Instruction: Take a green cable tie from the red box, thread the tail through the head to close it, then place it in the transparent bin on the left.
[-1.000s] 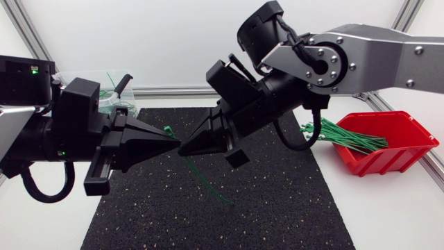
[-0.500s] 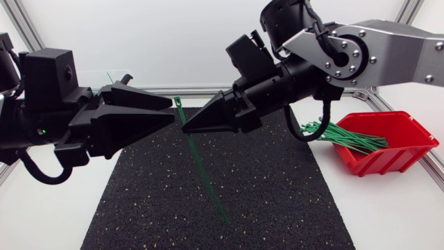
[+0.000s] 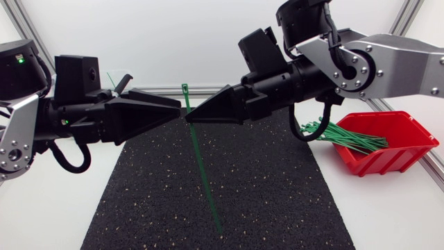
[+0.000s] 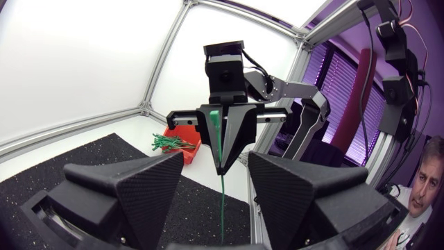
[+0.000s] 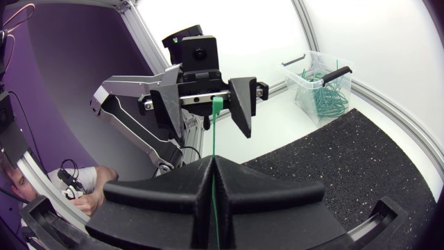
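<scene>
Right gripper (image 3: 189, 117) is closed on the green cable tie (image 3: 205, 173), which hangs below its fingertips. Left gripper (image 3: 177, 109) faces it, fingers apart, holding nothing.

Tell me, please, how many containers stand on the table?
2. The red box, at the right, holds green ties; the clear bin, far left and partly hidden behind the left arm, holds more.

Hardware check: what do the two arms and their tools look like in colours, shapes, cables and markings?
Both arms have silver-grey metal links and black joints; the right arm shows rows of small dark screws, the left arm a small green light. A black cable loops under each wrist. The left tool and right tool are matte black, each with two broad wedge-shaped fingers tapering to a point.
</scene>
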